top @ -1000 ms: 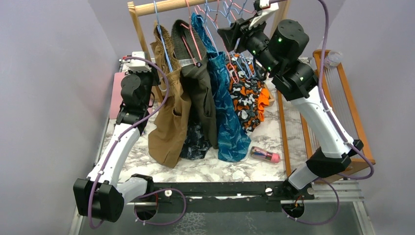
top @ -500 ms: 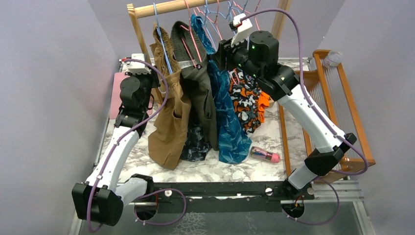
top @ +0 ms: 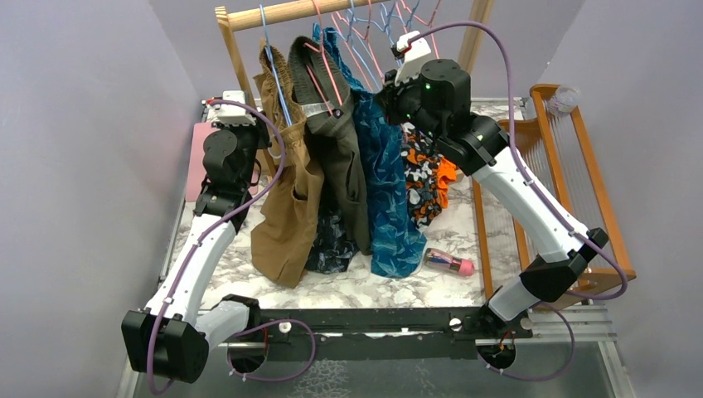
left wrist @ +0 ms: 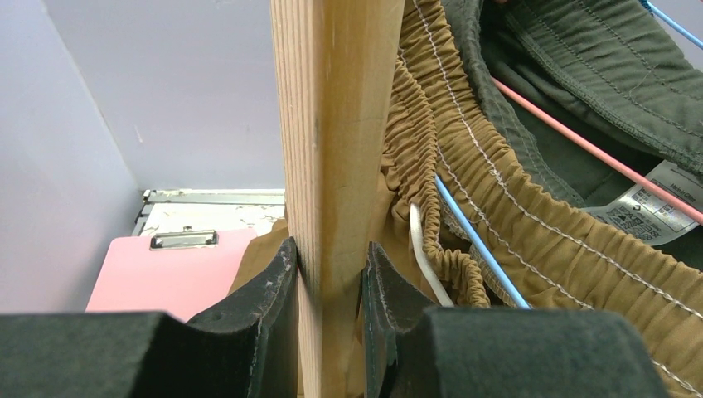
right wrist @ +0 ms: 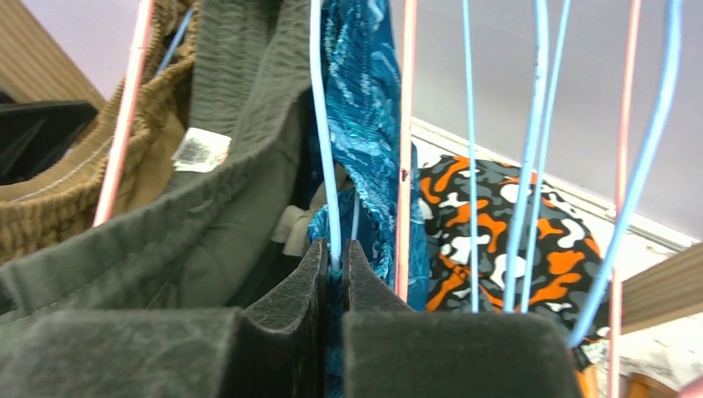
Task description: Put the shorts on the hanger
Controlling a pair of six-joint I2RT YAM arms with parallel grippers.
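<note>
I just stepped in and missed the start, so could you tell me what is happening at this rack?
The left tool is clamped on the rack's wooden post. The right tool, raised near the rail, is shut on the wire of the light-blue hanger. The teal shorts bunch right at its fingers and hang down between the olive garment and the orange-patterned garment.

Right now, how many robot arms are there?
2. The left white-and-black arm clamps the wooden rack post; the right arm pinches a light-blue wire hanger by shiny teal-blue shorts.
</note>
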